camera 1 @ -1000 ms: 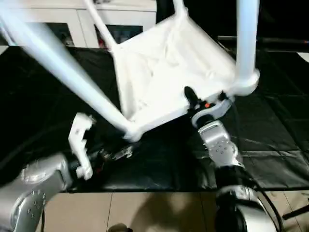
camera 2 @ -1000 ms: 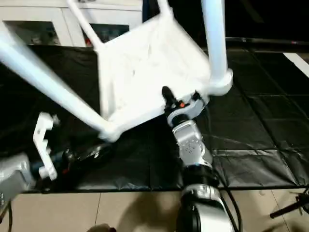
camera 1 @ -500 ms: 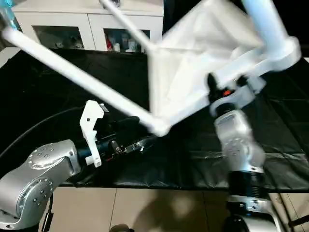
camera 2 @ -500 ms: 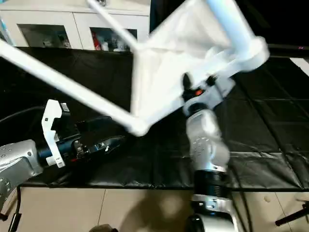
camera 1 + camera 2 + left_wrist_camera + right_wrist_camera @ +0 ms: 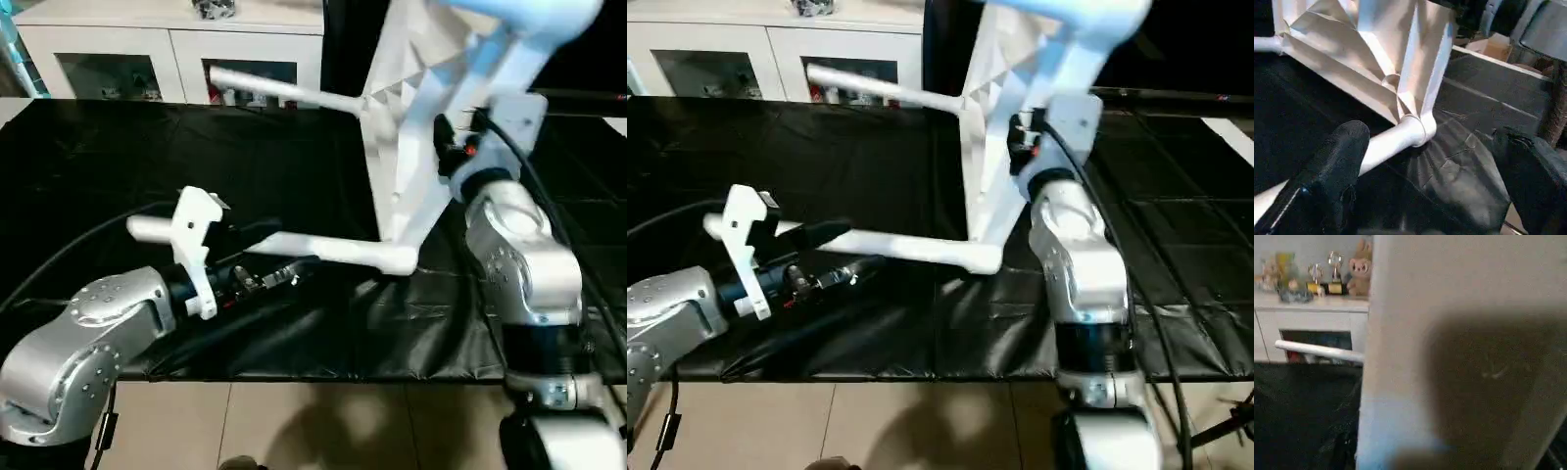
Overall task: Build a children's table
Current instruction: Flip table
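The children's table (image 5: 402,147) stands tipped up on one edge over the black mat, its ribbed underside facing left. My right gripper (image 5: 453,149) is shut on its rim near a corner lobe. One white leg (image 5: 343,252) reaches out low over the mat towards my left arm. It passes behind one of the wide-open fingers of my left gripper (image 5: 279,257), close to it without being clamped. Its socket (image 5: 1415,132) sits just ahead of the fingers. A second leg (image 5: 284,90) points left at the back, and a third leg (image 5: 519,15) juts out at the top.
A black mat (image 5: 118,147) covers the work surface, with beige floor tiles (image 5: 323,421) at its near edge. A white glass-door cabinet (image 5: 127,49) stands behind, with plush toys and trophies (image 5: 1359,269) on it. Cables run along both arms.
The table top has swung from a shallow tilt up onto its edge, held in my right gripper. The near leg came down behind one of my open left fingers. The camera has barely shifted.
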Robot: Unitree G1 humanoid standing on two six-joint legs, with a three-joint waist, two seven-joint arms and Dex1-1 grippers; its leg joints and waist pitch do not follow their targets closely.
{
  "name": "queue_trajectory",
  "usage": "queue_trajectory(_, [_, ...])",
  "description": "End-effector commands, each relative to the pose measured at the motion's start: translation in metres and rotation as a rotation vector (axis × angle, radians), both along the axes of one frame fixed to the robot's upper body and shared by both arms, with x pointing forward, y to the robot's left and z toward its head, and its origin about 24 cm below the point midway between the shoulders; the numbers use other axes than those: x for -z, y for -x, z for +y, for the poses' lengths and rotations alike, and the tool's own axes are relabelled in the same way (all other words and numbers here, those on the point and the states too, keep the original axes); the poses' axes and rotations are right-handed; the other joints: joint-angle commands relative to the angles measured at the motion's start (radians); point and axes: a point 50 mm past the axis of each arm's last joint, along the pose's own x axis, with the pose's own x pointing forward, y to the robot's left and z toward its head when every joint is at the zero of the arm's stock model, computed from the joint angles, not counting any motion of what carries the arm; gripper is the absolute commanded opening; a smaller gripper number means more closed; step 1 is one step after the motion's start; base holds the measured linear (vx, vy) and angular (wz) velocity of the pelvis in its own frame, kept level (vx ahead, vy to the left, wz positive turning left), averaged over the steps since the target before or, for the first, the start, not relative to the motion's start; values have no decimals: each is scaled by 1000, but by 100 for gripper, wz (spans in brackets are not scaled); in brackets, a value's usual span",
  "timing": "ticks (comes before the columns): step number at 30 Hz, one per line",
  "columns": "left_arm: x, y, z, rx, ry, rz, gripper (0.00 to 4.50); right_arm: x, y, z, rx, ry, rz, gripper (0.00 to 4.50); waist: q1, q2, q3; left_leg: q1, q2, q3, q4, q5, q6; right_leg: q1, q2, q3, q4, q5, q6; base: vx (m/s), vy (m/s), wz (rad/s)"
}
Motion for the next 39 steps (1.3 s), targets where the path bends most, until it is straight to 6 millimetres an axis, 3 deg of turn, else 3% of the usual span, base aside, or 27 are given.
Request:
queue_trajectory(1, [2,0,-1,-9,-14,1,450,16,-2,-10,60,46,83,196,-7,1,-60,15,31,-8,-70,-166,-72,40,-56,47,-81,-174,-71,0,0,0])
queue_trajectory(5, [0,-5,-2,-30,-79,-65,450,26,-5,8,-20,81,137,196,-9,-4,-60,16,34,-11,-73,-182,-78,40,-55,45,-80,-171,-61,0,0,0])
queue_trajectory(6, [-2,-6,-3,-27,-82,-80,450,29,-6,11,-37,85,150,230,-13,-5,-60,16,34,-12,-75,-191,-82,40,-55,46,-81,-173,-58,0,0,0])
queue_trajectory(9, [-8,-5,-6,-6,-54,-109,450,34,-10,16,-47,79,183,266,-16,-8,-59,19,33,-13,-77,-228,-95,38,-56,45,-83,-205,-61,0,0,0])
queue_trajectory(11, [-11,-4,-8,11,-40,-118,450,36,-10,19,-51,74,187,274,-25,-9,-55,23,33,-15,-81,-295,-101,34,-59,45,-92,-289,-62,0,0,0])
queue_trajectory(12, [-13,-2,-10,25,-33,-132,450,39,-10,18,-44,77,189,295,-26,-12,-58,23,34,-17,-80,-300,-101,36,-61,45,-92,-299,-62,0,0,0])
queue_trajectory(17, [-26,-6,-9,18,-25,-217,450,44,-9,18,-49,104,176,333,-24,-12,-65,16,34,-13,-74,-205,-91,42,-58,45,-79,-153,-85,0,0,0])
queue_trajectory(21, [-45,-14,-3,-4,-101,-346,450,51,-6,17,-78,74,148,333,-24,-10,-68,13,33,-12,-70,-160,-82,48,-57,44,-72,-74,-89,0,0,0])
queue_trajectory(32, [-84,-13,-7,87,-395,-787,450,66,-7,22,-127,15,116,333,-24,-3,-68,15,39,-13,-70,-163,-79,47,-61,43,-69,-63,-114,0,0,0])
queue_trajectory(35, [-116,-22,-4,-36,-448,-1011,450,65,-9,25,-144,3,97,308,-22,0,-67,15,39,-13,-70,-168,-87,48,-62,43,-68,-59,-126,0,0,0])
queue_trajectory(36, [-116,-22,-4,-36,-448,-1011,450,65,-9,25,-144,3,97,299,-23,-2,-67,15,38,-14,-70,-178,-92,50,-62,43,-67,-69,-126,0,0,0])
queue_trajectory(39, [-143,-34,6,-192,-563,-1225,450,64,-11,29,-165,-2,80,288,-22,-2,-67,12,38,-16,-71,-188,-90,51,-66,43,-71,-108,-119,0,0,0])
